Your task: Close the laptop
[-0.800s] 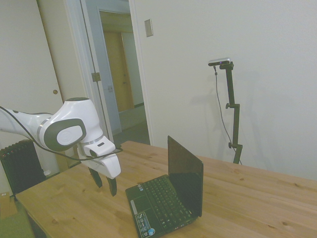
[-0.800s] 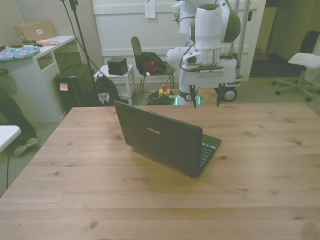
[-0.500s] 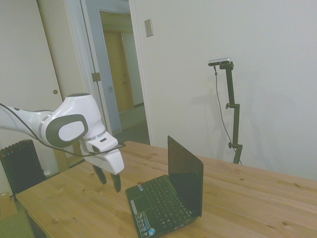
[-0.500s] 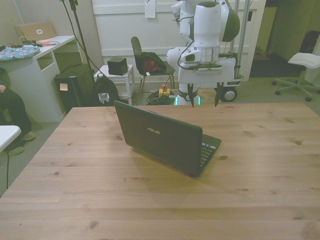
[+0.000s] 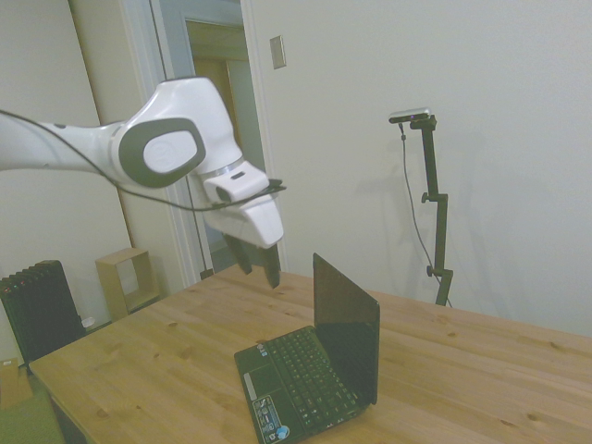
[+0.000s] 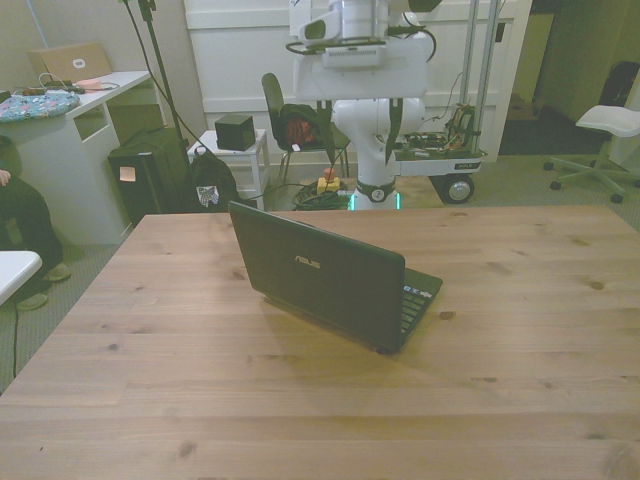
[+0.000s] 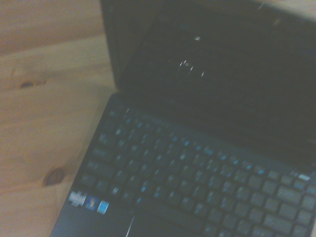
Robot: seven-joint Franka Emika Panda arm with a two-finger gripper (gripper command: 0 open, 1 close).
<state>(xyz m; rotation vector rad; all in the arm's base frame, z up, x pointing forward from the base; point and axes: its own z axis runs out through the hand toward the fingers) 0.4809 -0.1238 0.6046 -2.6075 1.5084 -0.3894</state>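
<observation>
The laptop [image 5: 314, 370] stands open on the wooden table [image 5: 139, 361], its lid [image 5: 348, 319] roughly upright. From the front view I see the back of the lid [image 6: 320, 272] with a faint silver logo, and a sliver of keyboard at the front view's right. The wrist view shows the dark screen [image 7: 222, 74], the black keyboard [image 7: 197, 173] and small stickers [image 7: 89, 201] on the palm rest. My gripper [image 5: 258, 268] hangs open and empty in the air, above the keyboard side of the laptop, about level with the lid's top edge and apart from it. In the front view the gripper [image 6: 360, 135] is behind and above the lid.
Beyond the table in the front view are a chair with a bag [image 6: 300, 125], a white desk [image 6: 85, 110], a black case [image 6: 160, 170], an office chair [image 6: 610, 120] and a seated person's legs [image 6: 20, 225]. A radiator [image 5: 37, 310] and wooden crate [image 5: 125, 277] stand by the door.
The gripper has risen from low over the table near the laptop's front edge to the height of the lid's top, and shifted toward the front view's left. The laptop has not moved.
</observation>
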